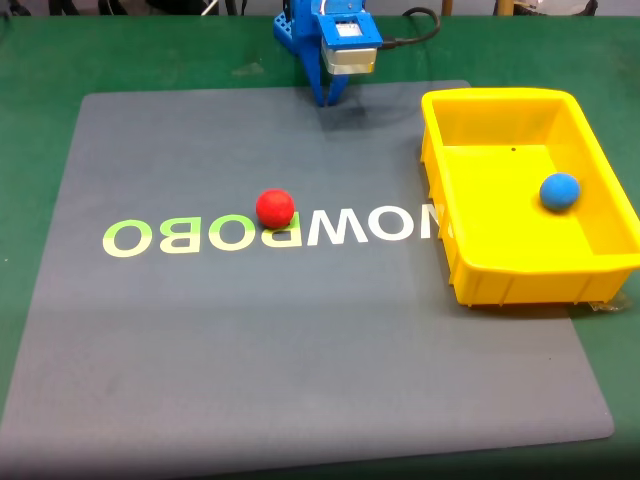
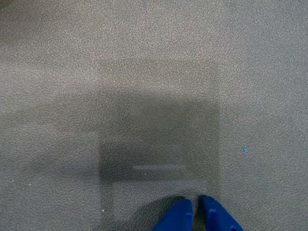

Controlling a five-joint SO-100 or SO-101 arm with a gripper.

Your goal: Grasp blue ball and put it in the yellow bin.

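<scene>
Where the fixed view took in the whole scene, a grey mat (image 1: 300, 330) covered most of the green bench (image 1: 40, 60), with pale "WOWROBO" lettering (image 1: 270, 233) printed across it and reading mirrored. Left of centre, a red ball (image 1: 275, 208) sat on that lettering. Farther back, near the mat's far edge, the blue tool (image 1: 328, 98) hung point-down, its fingers drawn together with nothing between them. At the right, the yellow bin (image 1: 500, 275) stood partly on the mat, and the blue ball (image 1: 560, 192) lay inside it toward its right wall. Close up, the wrist view gave the mat's pebbled grain, the tool's (image 2: 196, 208) shadow, and two blue fingertips (image 2: 175, 216) almost touching.
</scene>
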